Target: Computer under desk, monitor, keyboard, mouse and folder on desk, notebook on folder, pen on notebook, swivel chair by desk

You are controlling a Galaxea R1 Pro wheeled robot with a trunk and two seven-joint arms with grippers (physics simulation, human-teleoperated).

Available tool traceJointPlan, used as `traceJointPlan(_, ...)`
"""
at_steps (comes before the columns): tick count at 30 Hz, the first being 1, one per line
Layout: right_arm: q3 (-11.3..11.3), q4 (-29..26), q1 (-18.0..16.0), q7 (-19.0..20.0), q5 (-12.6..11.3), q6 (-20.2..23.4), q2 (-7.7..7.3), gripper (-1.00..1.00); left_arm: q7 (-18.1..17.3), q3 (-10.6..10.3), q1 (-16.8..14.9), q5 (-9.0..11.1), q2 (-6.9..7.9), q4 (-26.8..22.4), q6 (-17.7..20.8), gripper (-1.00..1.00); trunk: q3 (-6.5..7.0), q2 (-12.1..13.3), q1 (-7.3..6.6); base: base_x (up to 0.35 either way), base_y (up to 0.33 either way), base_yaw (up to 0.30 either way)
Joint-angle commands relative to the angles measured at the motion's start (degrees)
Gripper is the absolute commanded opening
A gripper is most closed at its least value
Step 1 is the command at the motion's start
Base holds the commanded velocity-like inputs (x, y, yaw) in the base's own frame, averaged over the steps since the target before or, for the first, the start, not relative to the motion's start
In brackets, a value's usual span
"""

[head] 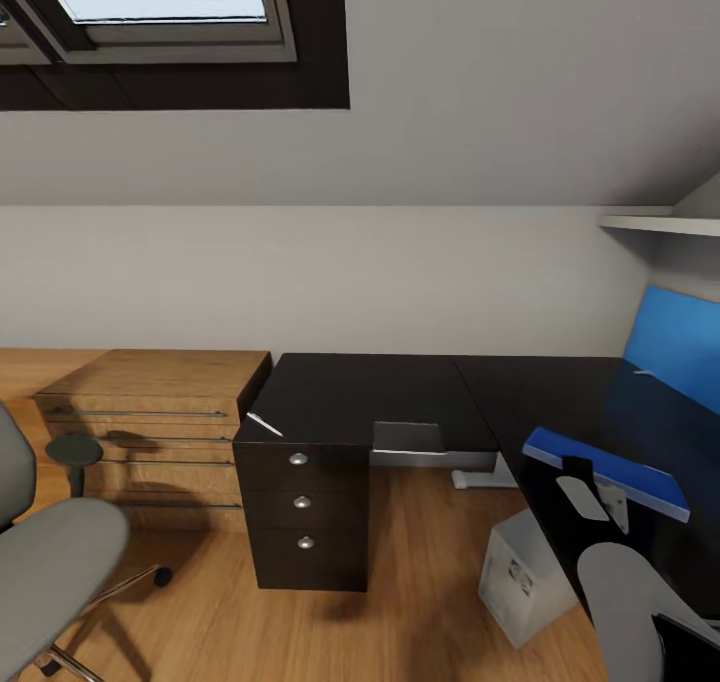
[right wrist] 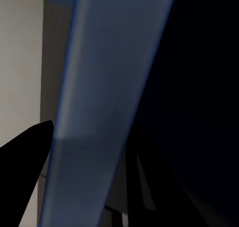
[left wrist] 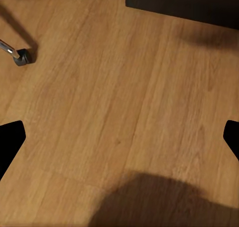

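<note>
The black L-shaped desk (head: 370,392) fills the middle and right. The bright blue folder (head: 640,484) is held above the front edge of its right wing. My right gripper (head: 578,480) is shut on the folder's near end. In the right wrist view the folder (right wrist: 104,102) runs past a dark finger (right wrist: 25,162). A grey notebook (head: 408,437) and a slim white pen (head: 265,424) lie on the desk's left wing. The grey computer (head: 520,574) stands under the desk. The swivel chair (head: 50,562) is at the left. My left gripper (left wrist: 119,137) hangs open over the floor. Monitor, keyboard and mouse are out of view.
A wooden dresser (head: 150,412) stands against the desk's left side. A blue wall panel (head: 680,347) and a white shelf (head: 660,224) are at the far right. A chair caster (left wrist: 21,56) and the drawer unit's base (left wrist: 184,2) border the wooden floor (left wrist: 119,87).
</note>
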Motion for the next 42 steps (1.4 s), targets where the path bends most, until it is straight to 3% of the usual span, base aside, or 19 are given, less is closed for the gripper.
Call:
traceJointPlan(1,0.1,0.0,0.0,-0.1,-0.5,-0.2,-0.07,-1.0,0.4,-0.5,-0.1,0.5,0.04,0.0,-0.3,1.0,-0.06,0.0,0.0,0.0,-0.005,0.0)
traceJointPlan(39,0.1,0.1,-0.1,-1.2,-0.5,-0.1,-0.19,-1.0,0.5,-0.7,-0.1,0.5,0.04,0.0,-0.4,1.0,-0.06,0.0,0.0,0.019,-0.015,0.0)
traceJointPlan(40,0.1,0.1,-0.1,-1.2,-0.5,-0.1,-0.18,1.0,0.5,-0.7,-0.1,0.5,0.02,0.0,-0.4,1.0,-0.06,0.0,0.0,0.0,0.0,0.0)
traceJointPlan(42,0.1,0.1,-0.1,-1.2,-0.5,-0.1,-0.18,1.0,0.5,-0.7,-0.1,0.5,0.04,0.0,-0.4,1.0,-0.06,0.0,0.0,0.0,0.0,0.0)
